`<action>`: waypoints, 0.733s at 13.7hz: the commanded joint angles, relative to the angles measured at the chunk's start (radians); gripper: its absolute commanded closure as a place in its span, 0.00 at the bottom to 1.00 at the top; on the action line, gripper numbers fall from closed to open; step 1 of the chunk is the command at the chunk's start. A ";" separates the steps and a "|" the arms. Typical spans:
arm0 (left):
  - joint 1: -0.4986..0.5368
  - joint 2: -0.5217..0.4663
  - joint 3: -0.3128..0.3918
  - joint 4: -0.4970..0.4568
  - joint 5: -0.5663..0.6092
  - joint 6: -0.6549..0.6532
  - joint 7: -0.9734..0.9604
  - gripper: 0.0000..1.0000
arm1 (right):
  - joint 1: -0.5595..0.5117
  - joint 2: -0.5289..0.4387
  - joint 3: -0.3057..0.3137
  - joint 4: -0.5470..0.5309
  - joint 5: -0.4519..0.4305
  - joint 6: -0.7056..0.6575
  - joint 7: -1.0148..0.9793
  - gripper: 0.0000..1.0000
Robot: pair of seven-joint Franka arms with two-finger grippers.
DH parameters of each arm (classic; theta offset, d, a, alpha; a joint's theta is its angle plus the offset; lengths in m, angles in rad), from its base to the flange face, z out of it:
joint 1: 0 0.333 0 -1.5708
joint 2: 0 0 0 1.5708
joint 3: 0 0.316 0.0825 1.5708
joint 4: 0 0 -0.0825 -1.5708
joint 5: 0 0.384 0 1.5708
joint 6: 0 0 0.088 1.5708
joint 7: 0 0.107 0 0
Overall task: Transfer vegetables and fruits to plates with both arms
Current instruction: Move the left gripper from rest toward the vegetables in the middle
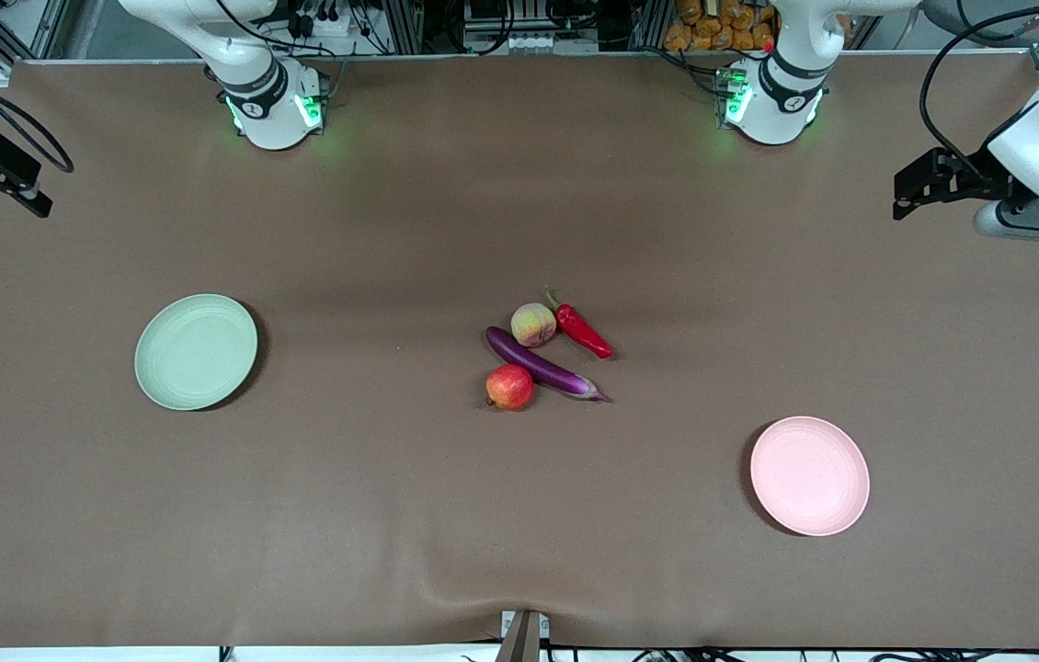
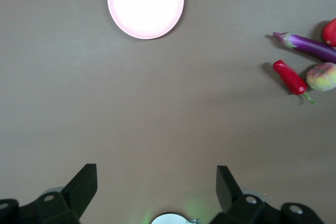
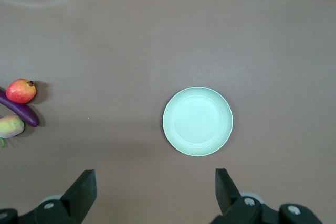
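Four pieces of produce lie bunched in the middle of the table [image 1: 391, 552], none yet on a plate, so the task looks to be at its very start. The long glossy purple eggplant [image 1: 542, 364] runs slantwise through the cluster. The pale yellow-pink peach [image 1: 533, 325] sits just beside it, farther from the front camera, and the red chili pepper [image 1: 582, 331] with its green stem lies against the peach toward the left arm's end. The round red apple [image 1: 509, 386] rests nearest the front camera, touching or almost touching the eggplant.

The green plate [image 1: 196, 351] sits well apart toward the right arm's end, and the pink plate [image 1: 809, 475] toward the left arm's end, nearer the front camera. Both are bare. That layout probably gives each arm its own plate to fill from a shared pile.

The left gripper [image 2: 156, 187] hangs high over the bare table, its jaws spread wide and holding nothing, with the pink plate in its wrist view. The right gripper [image 3: 155, 188] is likewise raised with jaws wide and nothing in them, looking down on the green plate. Both arms wait clear of the produce.
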 commanded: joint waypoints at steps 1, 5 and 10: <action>0.008 0.008 0.000 0.014 -0.032 0.013 -0.016 0.00 | -0.020 0.014 0.012 0.014 -0.012 0.001 0.005 0.00; 0.011 0.011 0.000 -0.001 -0.078 0.045 -0.069 0.00 | -0.017 0.017 0.013 0.014 -0.020 -0.002 0.005 0.00; 0.014 0.043 0.000 -0.003 -0.103 0.057 -0.105 0.00 | -0.046 0.015 0.010 0.026 -0.014 0.013 0.008 0.00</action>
